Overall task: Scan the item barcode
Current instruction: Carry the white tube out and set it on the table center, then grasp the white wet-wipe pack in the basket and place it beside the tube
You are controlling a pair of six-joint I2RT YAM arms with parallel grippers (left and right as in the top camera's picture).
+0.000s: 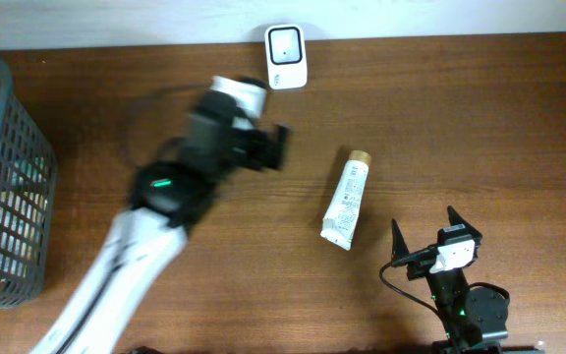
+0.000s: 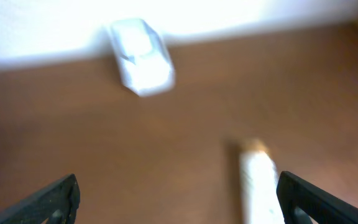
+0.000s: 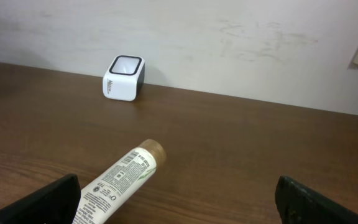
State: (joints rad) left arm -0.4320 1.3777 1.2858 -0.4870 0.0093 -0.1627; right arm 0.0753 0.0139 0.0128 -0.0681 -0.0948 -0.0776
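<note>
The item, a white tube (image 1: 346, 202) with a tan cap, lies flat on the brown table right of centre. A small white barcode scanner (image 1: 286, 56) stands at the table's far edge. My left gripper (image 1: 279, 146), blurred by motion, hangs left of the tube and below the scanner. In the left wrist view it (image 2: 179, 200) is open and empty, with the tube (image 2: 258, 183) just inside its right finger (image 2: 309, 199) and the scanner (image 2: 140, 56) ahead. My right gripper (image 3: 179, 202) is open near the front edge, with the tube (image 3: 120, 180) lying by its left finger (image 3: 51, 199), printed barcode up.
A grey wire basket (image 1: 8, 177) holding several items stands at the table's left edge. The right arm's base (image 1: 470, 310) sits at the front right. A pale wall runs behind the scanner (image 3: 123, 78).
</note>
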